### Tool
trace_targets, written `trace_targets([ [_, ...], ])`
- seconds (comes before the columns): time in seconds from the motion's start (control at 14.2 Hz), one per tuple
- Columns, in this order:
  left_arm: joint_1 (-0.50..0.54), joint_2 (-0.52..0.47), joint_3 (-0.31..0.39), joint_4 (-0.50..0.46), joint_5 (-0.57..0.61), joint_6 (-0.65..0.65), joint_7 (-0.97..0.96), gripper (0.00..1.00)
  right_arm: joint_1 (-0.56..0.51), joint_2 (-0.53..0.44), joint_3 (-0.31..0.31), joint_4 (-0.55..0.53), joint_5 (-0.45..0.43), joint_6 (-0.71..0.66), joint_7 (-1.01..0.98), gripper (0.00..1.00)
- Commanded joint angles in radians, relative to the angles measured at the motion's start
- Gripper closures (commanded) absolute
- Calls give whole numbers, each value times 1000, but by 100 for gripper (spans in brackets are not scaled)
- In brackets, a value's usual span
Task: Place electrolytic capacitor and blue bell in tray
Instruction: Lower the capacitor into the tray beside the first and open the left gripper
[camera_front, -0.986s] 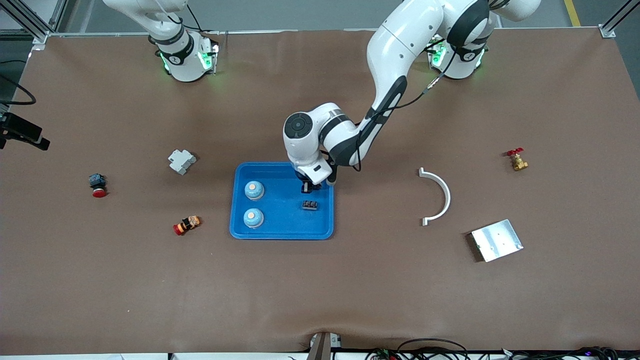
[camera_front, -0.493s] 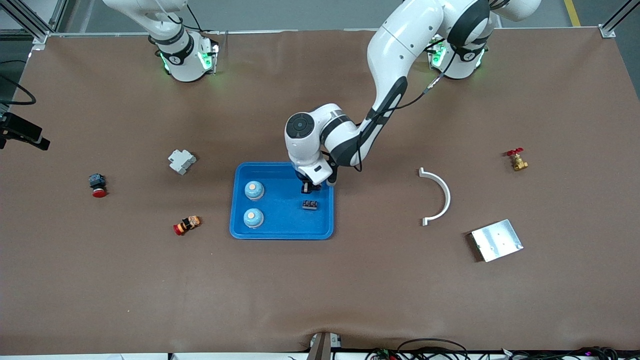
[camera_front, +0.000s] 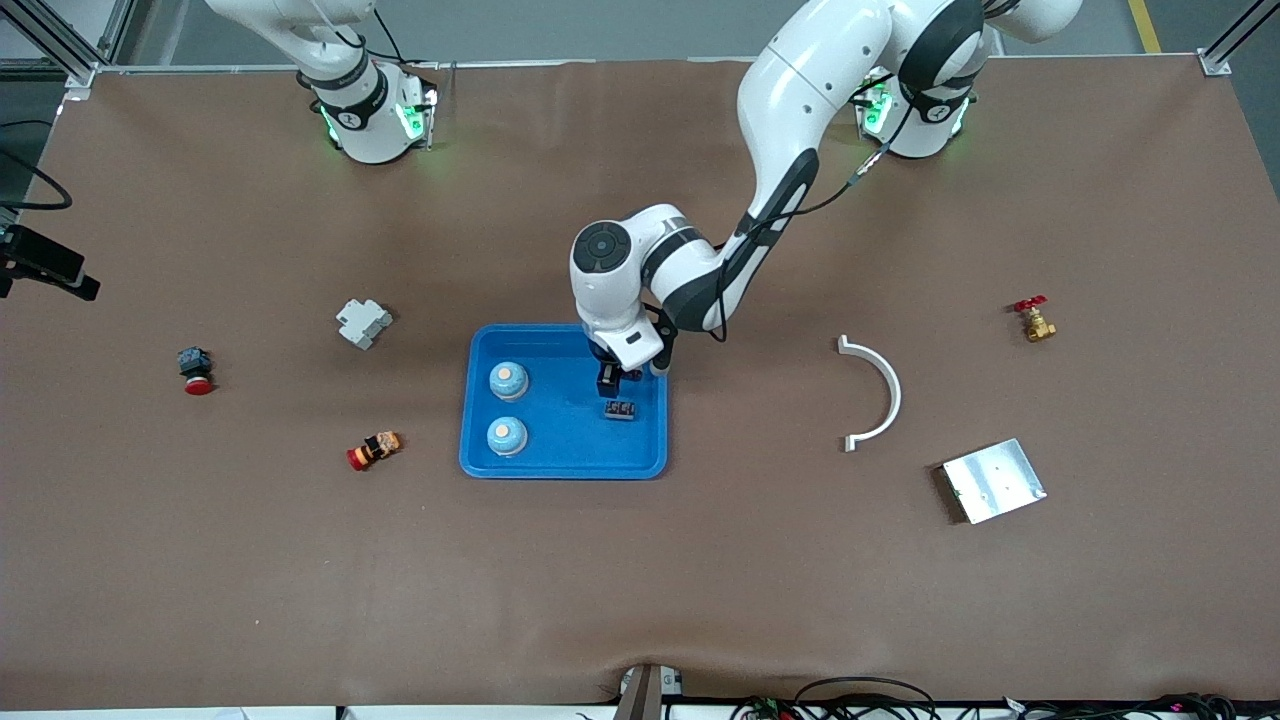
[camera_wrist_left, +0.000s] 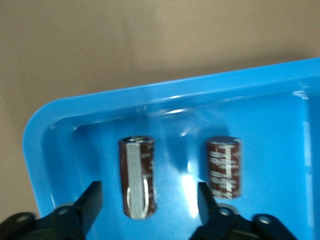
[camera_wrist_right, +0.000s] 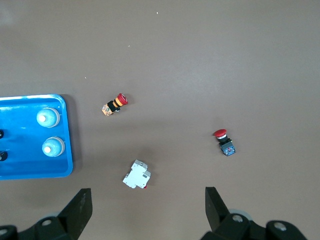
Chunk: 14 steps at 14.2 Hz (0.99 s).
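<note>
Hovering with fingers spread over the tray (camera_front: 480, 455), the left gripper (camera_wrist_left: 150, 210) straddles a light, rigid, roll-prone electrolytic capacitor (camera_wrist_left: 137, 177), best pinched across its barrel.

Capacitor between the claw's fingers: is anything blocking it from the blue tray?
Nothing visible does. The capacitor appears to lie on the tray floor, between the left gripper's open fingers, apart from a second capacitor beside it.
</note>
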<state>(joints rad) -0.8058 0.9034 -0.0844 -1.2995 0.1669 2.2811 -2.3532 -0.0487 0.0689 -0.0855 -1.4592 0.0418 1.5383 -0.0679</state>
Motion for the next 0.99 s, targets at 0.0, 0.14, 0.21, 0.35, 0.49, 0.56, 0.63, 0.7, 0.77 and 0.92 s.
trace_targets([
  [0.0,19,-60,-15,-35,-6,-46,44,0,-13,-3,6,2,13,-9,3,0],
  [0.14,39,-67,-29,-37,-9,-66,66,0,-13,-3,6,2,13,-9,3,0],
  [0.21,52,-73,-31,-37,-9,-77,87,0,-13,-3,6,2,13,-9,3,0],
  [0.35,72,-89,-34,-38,-10,-104,130,0,-11,-3,6,2,13,-9,3,0],
  [0.49,111,-107,-55,-40,-20,-106,156,0,-10,-3,6,3,13,-9,3,0],
  [0.56,134,-133,-72,-52,-21,-107,191,0,-10,-3,6,3,13,-9,3,0],
  [0.63,161,-156,-87,-81,-21,-107,219,0,-10,-3,6,3,13,-9,3,0],
  [0.7,181,-187,-98,-110,-21,-107,251,0,-10,-3,6,2,13,-9,3,0],
  [0.77,201,-217,-104,-145,-21,-107,297,0,-10,-3,7,2,13,-9,3,0],
  [0.92,230,-279,-104,-207,-21,-107,383,0,-8,-3,7,3,13,-9,3,0],
])
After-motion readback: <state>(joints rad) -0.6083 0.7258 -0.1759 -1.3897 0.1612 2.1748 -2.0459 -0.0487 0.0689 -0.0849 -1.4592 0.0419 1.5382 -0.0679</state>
